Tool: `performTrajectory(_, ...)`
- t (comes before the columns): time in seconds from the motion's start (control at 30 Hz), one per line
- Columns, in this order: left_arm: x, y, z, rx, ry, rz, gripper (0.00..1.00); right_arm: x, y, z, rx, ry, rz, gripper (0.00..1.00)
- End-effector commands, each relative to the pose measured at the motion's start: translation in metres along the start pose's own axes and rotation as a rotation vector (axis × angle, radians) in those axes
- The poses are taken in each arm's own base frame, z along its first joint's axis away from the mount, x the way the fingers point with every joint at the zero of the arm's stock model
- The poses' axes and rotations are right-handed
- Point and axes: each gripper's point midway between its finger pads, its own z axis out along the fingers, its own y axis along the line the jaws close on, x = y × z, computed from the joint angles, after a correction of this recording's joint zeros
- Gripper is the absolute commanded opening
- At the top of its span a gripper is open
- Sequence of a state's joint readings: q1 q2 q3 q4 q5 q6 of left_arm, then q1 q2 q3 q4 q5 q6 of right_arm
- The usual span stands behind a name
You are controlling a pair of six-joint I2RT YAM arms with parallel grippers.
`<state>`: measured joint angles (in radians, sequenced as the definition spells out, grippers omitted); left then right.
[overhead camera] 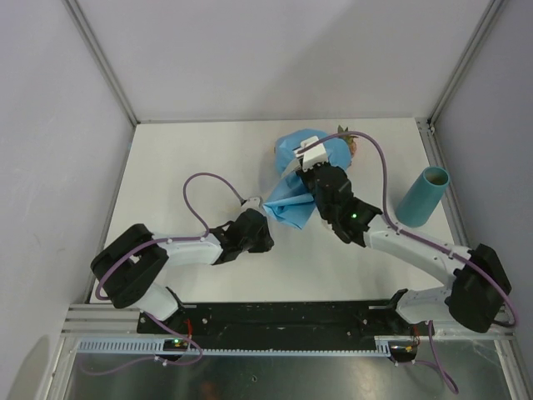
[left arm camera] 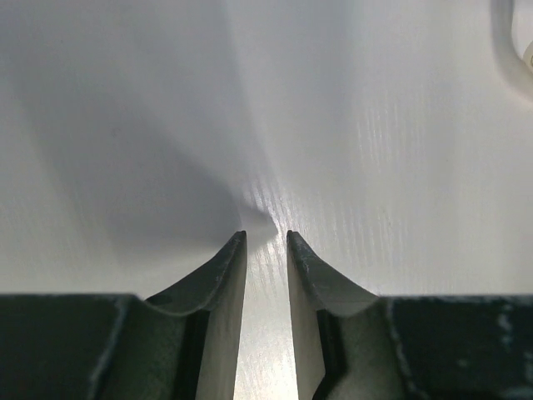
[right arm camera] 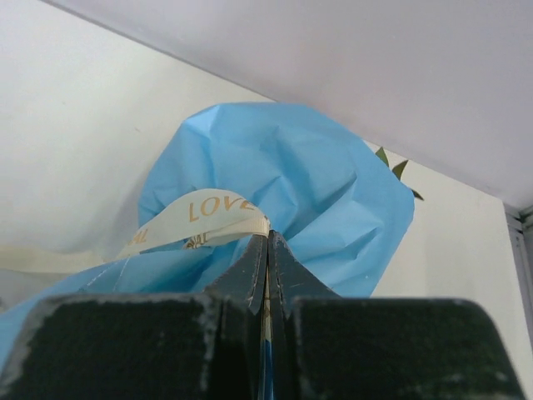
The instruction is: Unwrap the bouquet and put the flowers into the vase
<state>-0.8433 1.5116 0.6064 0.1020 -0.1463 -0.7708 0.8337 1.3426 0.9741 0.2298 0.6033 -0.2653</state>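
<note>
Teal vase apart from wrapped bouquet

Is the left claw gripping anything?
No, the left claw is open, with only bare white table between its fingers.

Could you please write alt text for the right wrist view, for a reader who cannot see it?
The right claw is shut on a cream ribbon printed LOVE, lying across a crumpled blue paper bouquet. Green leaf tips show behind it, on a white table.
</note>
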Motion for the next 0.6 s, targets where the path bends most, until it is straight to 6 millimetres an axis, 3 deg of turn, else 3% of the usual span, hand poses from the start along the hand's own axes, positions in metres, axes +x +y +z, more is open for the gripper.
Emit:
performTrajectory(0.0,-0.007,-0.001,-0.001,-0.025,-0.024,-0.005,0.31,-0.039,-0.014,-0.015,-0.057,-0.098,0.137,0.00)
performTrajectory(0.33,-0.006,-0.004,0.001,-0.023,-0.022,-0.007,0.31,-0.063,-0.033,-0.029,-0.162,-0.150,0.238,0.00)
performTrajectory(0.4,-0.006,-0.005,0.000,-0.020,-0.020,-0.005,0.31,-0.057,-0.029,-0.026,-0.201,-0.118,0.239,0.00)
performTrajectory(0.57,-0.015,-0.012,-0.018,0.013,-0.052,-0.009,0.32,0.002,0.007,-0.026,-0.309,0.067,0.226,0.00)
